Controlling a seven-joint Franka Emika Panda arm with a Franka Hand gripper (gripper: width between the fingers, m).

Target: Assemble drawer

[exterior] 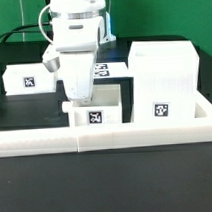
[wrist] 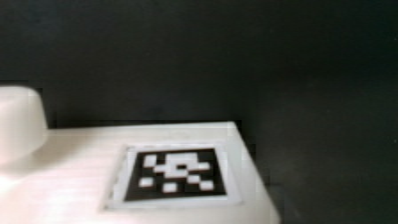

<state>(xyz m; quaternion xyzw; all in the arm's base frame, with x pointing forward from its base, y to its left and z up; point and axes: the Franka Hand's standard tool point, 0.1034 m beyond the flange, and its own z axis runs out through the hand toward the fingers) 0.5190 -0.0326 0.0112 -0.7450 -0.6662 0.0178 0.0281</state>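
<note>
The drawer (exterior: 143,92) lies in three pieces on the black surface (exterior: 118,194) behind the white rail (exterior: 106,140): one boxy housing (exterior: 168,63) at the exterior view's right, one middle tray (exterior: 106,114) just beside it, and one left tray (exterior: 28,79) well apart. In the exterior view the fingers (exterior: 77,93) reach down into the middle tray, but whether they are clenched or released cannot be told. The wrist view alone shows one tag (wrist: 175,172) close up on a white face.

Black tabletop (exterior: 108,189); long white border rail (exterior: 36,145) along its front; green backdrop (exterior: 160,17) behind.
</note>
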